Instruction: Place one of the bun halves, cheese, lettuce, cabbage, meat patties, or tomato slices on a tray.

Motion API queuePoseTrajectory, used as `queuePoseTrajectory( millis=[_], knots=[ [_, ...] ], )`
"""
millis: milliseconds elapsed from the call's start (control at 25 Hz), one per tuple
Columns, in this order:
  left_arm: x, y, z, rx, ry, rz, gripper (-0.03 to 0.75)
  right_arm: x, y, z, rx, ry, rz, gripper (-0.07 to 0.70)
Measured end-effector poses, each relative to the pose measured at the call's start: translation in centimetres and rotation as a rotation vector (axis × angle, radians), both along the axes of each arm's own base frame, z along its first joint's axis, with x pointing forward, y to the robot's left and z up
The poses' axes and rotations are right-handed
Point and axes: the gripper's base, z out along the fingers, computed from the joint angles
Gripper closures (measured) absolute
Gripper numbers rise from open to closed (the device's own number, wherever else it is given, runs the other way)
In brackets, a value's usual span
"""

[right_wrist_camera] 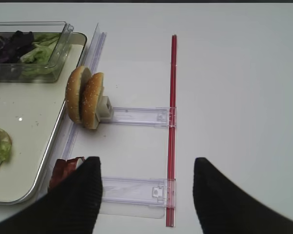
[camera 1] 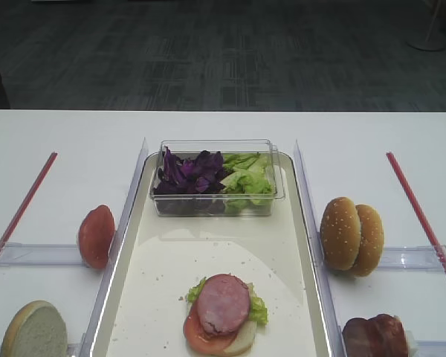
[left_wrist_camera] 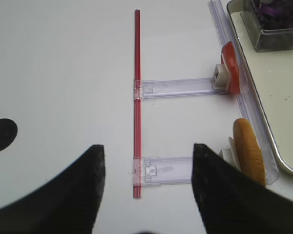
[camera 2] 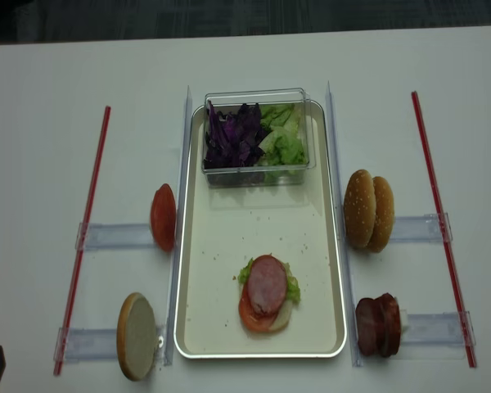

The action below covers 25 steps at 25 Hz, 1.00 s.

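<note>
Both grippers hover over bare tabletop point(camera 1: 52, 134), jaws wide and holding nothing — right gripper point(right_wrist_camera: 146, 195) by the right-hand racks, left gripper point(left_wrist_camera: 149, 195) by the left. On the tray point(camera 2: 221, 327) sits a stack: a meat patty point(camera 2: 268, 284) on tomato point(camera 2: 250, 315) and lettuce point(camera 2: 292, 288). More patties point(camera 2: 378, 325) stand upright right of the tray.

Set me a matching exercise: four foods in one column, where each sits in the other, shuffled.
Things:
1. purple cabbage
2. sesame buns
3. tomato slice standing on edge
4. meat patties standing on edge

Places:
A. right of the tray, far holder
B. left of the tray, far holder
C. clear tub on the tray
D. right of the tray, near holder

Pairs: 1-C, 2-A, 3-B, 4-D
</note>
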Motion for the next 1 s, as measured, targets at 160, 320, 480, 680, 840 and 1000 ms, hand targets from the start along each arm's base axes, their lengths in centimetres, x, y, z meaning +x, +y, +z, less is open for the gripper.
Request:
queuePoseTrajectory(
  millis=[160, 320, 480, 680, 840, 1000],
  knots=[
    [0.0, 0.0, 0.0, 0.0, 0.0, 0.0, 0.349, 0.0, 0.0, 0.0, 0.0, 0.0, 0.0, 0.186],
    [0.0, 0.0, 0.0, 0.0, 0.0, 0.0, 0.349, 0.0, 0.0, 0.0, 0.0, 0.0, 0.0, 0.186],
    [0.0, 0.0, 0.0, 0.0, 0.0, 0.0, 0.349, 0.0, 0.0, 0.0, 0.0, 0.0, 0.0, 0.186],
    [0.0, 0.0, 0.0, 0.0, 0.0, 0.0, 0.349, 0.0, 0.0, 0.0, 0.0, 0.0, 0.0, 0.186],
    [0.0, 0.0, 0.0, 0.0, 0.0, 0.0, 0.349, 0.0, 0.0, 0.0, 0.0, 0.0, 0.0, 0.186],
    [0.0, 0.0, 0.0, 0.0, 0.0, 0.0, 0.349, 0.0, 0.0, 0.0, 0.0, 0.0, 0.0, 0.186]
  ],
)
